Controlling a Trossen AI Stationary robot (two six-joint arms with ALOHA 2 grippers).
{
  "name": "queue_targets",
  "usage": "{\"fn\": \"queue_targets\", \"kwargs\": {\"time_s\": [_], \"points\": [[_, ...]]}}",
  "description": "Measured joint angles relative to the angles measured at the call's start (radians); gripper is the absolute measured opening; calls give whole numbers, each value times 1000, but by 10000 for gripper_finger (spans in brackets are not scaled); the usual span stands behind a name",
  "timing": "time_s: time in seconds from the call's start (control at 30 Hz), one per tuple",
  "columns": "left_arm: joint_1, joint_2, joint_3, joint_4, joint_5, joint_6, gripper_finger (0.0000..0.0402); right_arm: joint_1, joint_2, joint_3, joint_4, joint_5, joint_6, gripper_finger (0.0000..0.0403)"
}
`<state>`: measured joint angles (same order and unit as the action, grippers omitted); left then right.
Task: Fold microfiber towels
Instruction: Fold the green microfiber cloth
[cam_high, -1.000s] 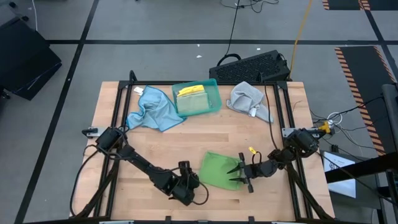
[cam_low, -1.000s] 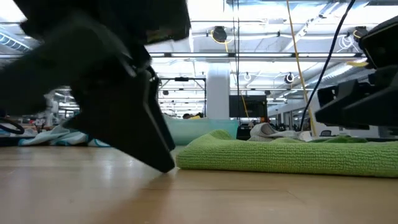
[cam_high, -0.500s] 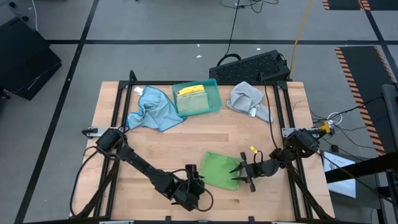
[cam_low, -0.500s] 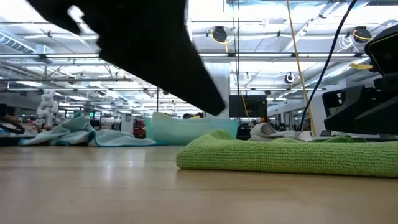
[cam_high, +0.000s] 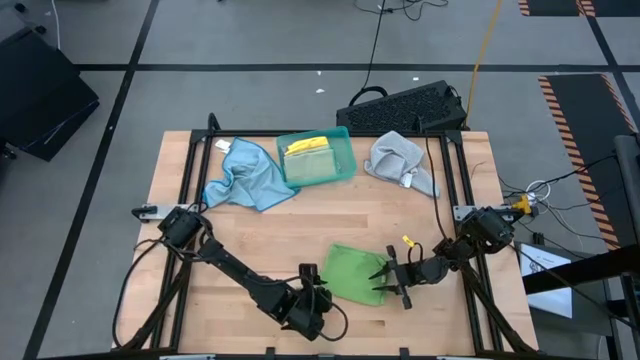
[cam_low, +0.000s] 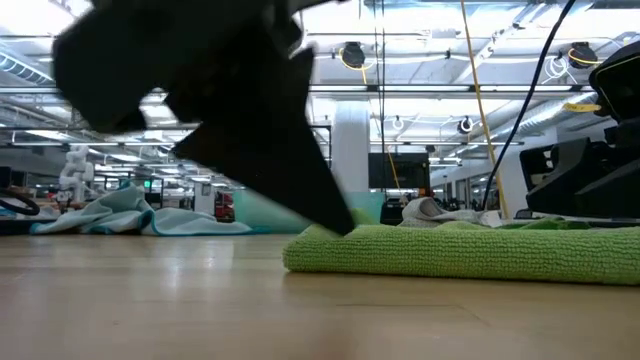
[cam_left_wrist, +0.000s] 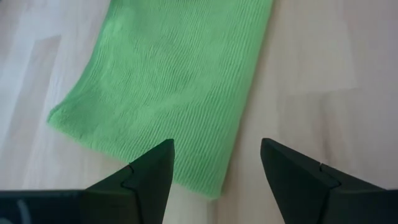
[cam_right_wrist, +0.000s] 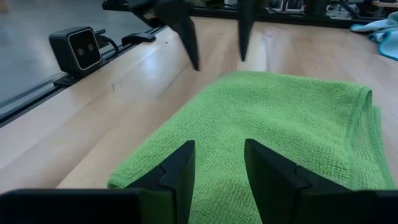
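Risk first — my left gripper (cam_left_wrist: 214, 177) hangs with its fingers spread and empty over the near corner of the folded bright-green microfiber towel (cam_high: 352, 271), which lies flat at the front of the bare wooden table (cam_high: 330, 210), and a careless descent could, in my judgement, pinch only the top layer and drag the fold apart. My left arm reaches low across the front of the table to that corner, one fingertip (cam_low: 335, 222) about at the towel's edge. My right gripper (cam_right_wrist: 214, 163) lies low over the opposite edge — fingers parted, nothing visibly clamped.
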<state>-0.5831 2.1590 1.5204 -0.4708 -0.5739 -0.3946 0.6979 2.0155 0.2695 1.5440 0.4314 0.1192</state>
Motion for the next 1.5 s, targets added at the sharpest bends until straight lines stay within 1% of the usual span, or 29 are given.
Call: {"fn": "queue_targets", "kwargs": {"time_s": [0.13,0.4,0.53,0.8,0.9,0.97,1.13,1.37,1.5], "points": [[0,0,0,-31,0,-8,244,0,0,0,0,-17,0,130],[8,8,0,-29,5,-26,244,0,0,0,-1,-18,0,130],[13,29,-2,-20,33,-20,244,0,0,0,-3,-18,0,130],[18,28,-3,-35,27,-7,243,1,0,0,-10,-18,7,130],[26,27,-14,-38,34,-28,238,5,0,0,-12,-26,3,130],[30,26,-18,-35,42,-36,223,5,0,-5,-10,-49,-3,130],[38,26,-19,-35,81,-33,169,5,0,-27,-2,-68,-5,130],[39,26,-21,-32,82,-26,111,4,0,-23,1,-68,-3,130],[41,23,-23,2,76,-51,63,4,0,-2,7,-68,-1,130]]}}
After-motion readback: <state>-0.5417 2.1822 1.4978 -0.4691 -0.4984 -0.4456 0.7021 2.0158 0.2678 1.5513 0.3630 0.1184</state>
